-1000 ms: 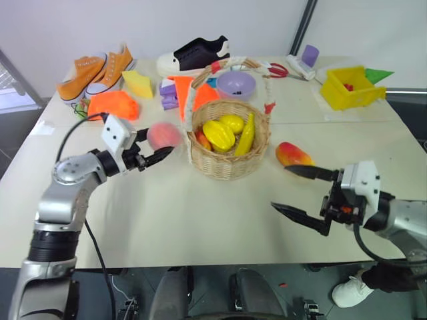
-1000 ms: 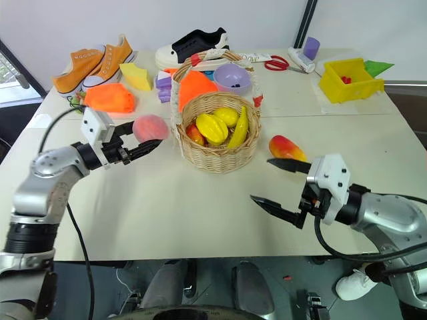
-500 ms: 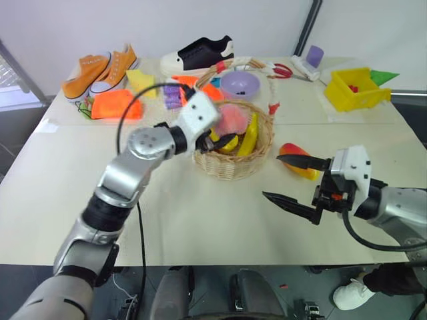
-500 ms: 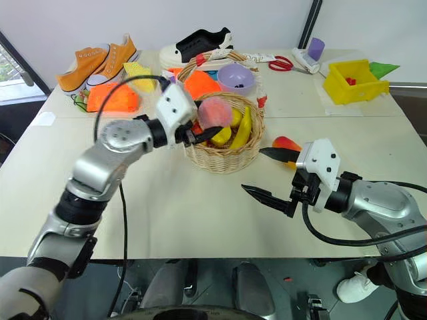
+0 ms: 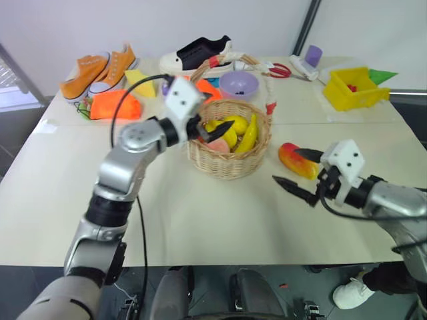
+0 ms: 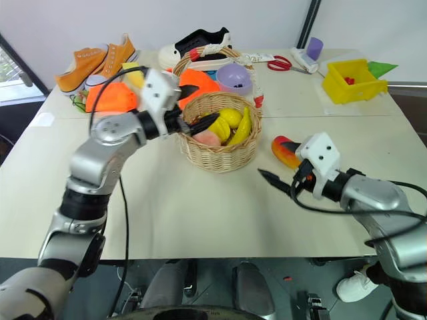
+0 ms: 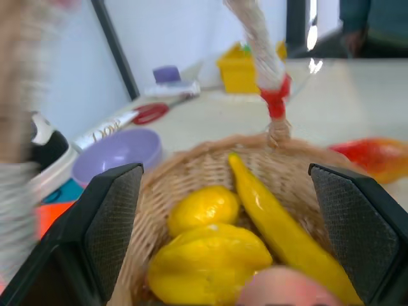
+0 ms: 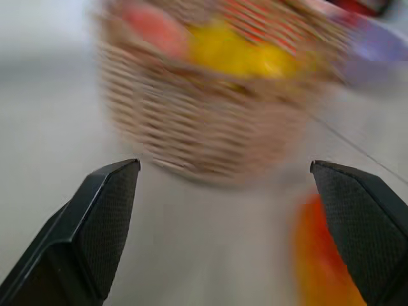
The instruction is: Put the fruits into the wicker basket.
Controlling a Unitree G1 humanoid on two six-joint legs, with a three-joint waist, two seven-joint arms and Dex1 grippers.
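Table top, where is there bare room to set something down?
Free: the cream table in front of the round tan wicker basket, and the near-left stretch toward the table's left edge. Crowded: the far edge, with orange sneakers, lavender bowl and yellow plastic bin.

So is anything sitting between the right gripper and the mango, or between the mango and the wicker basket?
Nothing visible. The right gripper is open, close beside the mango on the table, with bare tabletop between the mango and the wicker basket. The basket's arched handle stands overhead.
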